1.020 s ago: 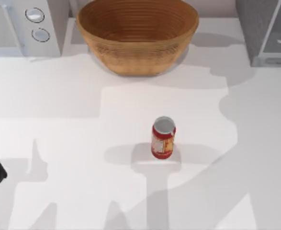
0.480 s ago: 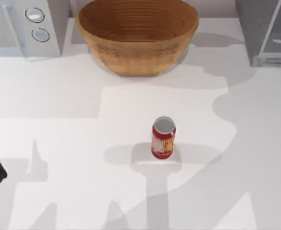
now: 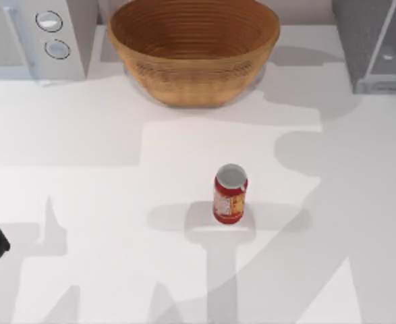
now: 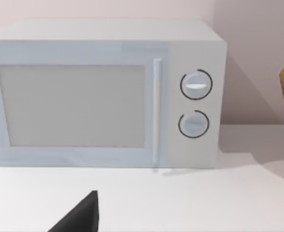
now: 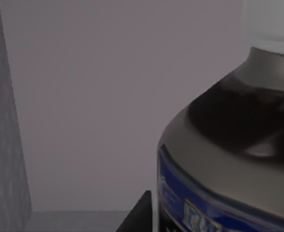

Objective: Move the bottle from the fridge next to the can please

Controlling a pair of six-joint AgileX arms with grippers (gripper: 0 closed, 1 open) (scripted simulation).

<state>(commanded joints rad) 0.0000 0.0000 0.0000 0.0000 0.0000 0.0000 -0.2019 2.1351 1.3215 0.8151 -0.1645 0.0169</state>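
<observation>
Top view: fridge (image 3: 376, 40) looks unchanged since earlier; right gripper's grip on the bottle (image 5: 229, 145) unclear.

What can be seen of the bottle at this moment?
The right wrist view shows the bottle very close, standing upright inside the grey fridge, in front of a plain grey back wall. Its body looks dark and glossy, narrowing at a rounded shoulder to a pale grey neck under a white cap. A blue label band with pale lettering wraps the body. A dark fingertip of the right gripper sits right beside the label; whether it touches cannot be told.
</observation>
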